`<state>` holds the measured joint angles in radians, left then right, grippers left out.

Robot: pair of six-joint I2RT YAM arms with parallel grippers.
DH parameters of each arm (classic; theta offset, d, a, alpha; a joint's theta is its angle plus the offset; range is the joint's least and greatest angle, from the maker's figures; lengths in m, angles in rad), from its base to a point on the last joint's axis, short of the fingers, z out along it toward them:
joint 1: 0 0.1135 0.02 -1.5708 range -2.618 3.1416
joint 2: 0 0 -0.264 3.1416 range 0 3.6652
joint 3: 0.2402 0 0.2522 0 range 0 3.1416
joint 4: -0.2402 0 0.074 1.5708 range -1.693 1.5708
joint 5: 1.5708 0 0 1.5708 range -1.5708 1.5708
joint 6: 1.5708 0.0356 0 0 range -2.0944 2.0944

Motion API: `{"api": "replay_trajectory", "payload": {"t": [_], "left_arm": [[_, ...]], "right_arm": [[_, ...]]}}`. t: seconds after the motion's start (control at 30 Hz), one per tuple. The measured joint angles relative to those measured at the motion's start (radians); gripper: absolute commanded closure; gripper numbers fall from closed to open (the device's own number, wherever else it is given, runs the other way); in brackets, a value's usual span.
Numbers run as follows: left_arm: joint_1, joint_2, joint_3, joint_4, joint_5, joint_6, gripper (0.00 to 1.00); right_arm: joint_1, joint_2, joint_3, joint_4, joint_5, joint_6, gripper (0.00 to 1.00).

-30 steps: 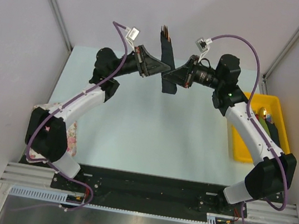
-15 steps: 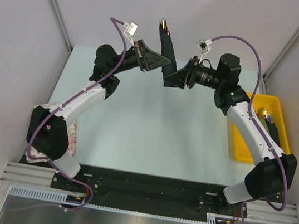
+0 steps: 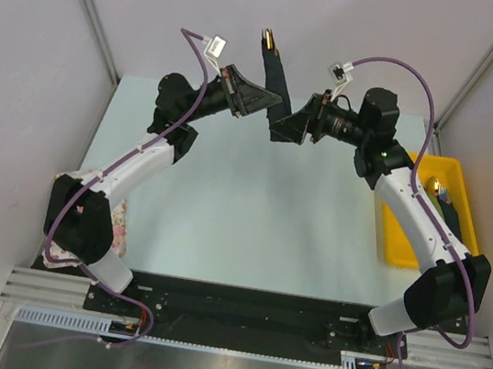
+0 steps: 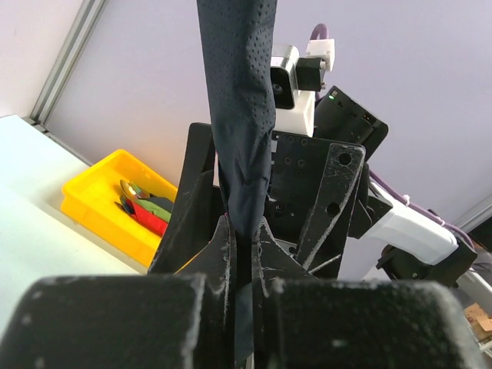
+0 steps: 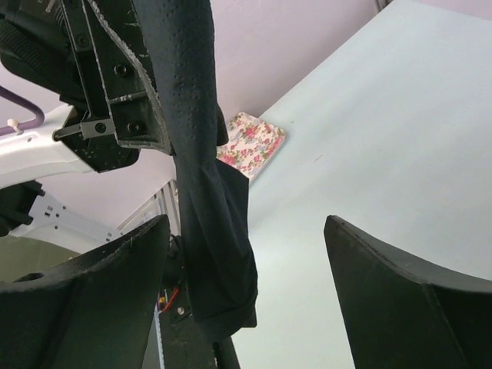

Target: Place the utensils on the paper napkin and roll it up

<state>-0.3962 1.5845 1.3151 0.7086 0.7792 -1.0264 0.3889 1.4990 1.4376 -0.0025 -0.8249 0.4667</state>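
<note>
Black and rolled, pinches the paper napkin point(image 3: 274, 77) upright in the left tool point(image 4: 243, 246) above the far tabletop point(image 3: 226, 200), utensils point(image 3: 268, 37) poking out on top, right tool point(image 5: 244, 231) wide beside it, and risks unrolling or spilling them if tilted.

A black rolled napkin point(image 5: 207, 192) hangs upright from the left gripper point(image 5: 115, 77), between the right gripper's point(image 5: 244, 227) wide-apart jaws, above a pale worktop point(image 5: 369, 115) bearing a floral cloth point(image 5: 250, 144).

One black napkin roll point(image 3: 275, 76), one yellow bin point(image 3: 440, 162), one floral cloth point(image 3: 119, 232).
</note>
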Motion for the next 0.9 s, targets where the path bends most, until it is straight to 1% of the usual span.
{"api": "replay_trajectory", "payload": {"t": [0.03,0.13,0.17,0.2,0.33,0.37,0.43,0.53,0.7,0.8,0.83,0.9], "left_arm": [[0.000,0.000,0.000,0.000,-0.003,-0.004,1.00],[0.000,0.000,0.000,-0.001,-0.016,-0.013,1.00],[0.000,0.001,0.000,-0.001,-0.018,-0.017,1.00],[0.000,0.003,0.000,-0.001,-0.021,-0.021,1.00],[0.000,0.012,0.003,-0.001,-0.027,-0.029,1.00],[0.000,0.014,0.003,-0.002,-0.029,-0.031,1.00],[0.000,0.020,0.004,-0.004,-0.030,-0.033,1.00],[0.000,0.026,0.005,-0.008,-0.036,-0.039,1.00],[0.000,0.034,0.019,-0.008,-0.042,-0.046,1.00],[0.000,0.039,0.035,-0.007,-0.043,-0.047,1.00],[0.000,0.041,0.040,-0.007,-0.043,-0.047,1.00],[0.000,0.044,0.047,-0.008,-0.043,-0.044,1.00]], "right_arm": [[0.000,-0.001,0.001,0.000,0.012,0.000,0.15],[0.000,-0.004,0.002,0.002,0.036,0.003,0.21],[0.000,-0.005,0.002,0.004,0.043,0.005,0.25],[0.000,-0.005,0.003,0.010,0.048,0.008,0.27],[0.000,-0.005,0.003,0.036,0.050,0.032,0.31],[0.000,-0.005,0.003,0.041,0.050,0.039,0.35],[0.000,-0.005,0.003,0.056,0.047,0.056,0.37],[0.000,-0.004,0.003,0.074,0.034,0.081,0.40],[-0.003,0.009,0.003,0.090,0.006,0.107,0.40],[-0.008,0.024,0.003,0.089,-0.006,0.113,0.51],[-0.010,0.030,0.003,0.089,-0.010,0.116,0.60],[-0.013,0.037,0.003,0.093,-0.022,0.130,0.72]]}}
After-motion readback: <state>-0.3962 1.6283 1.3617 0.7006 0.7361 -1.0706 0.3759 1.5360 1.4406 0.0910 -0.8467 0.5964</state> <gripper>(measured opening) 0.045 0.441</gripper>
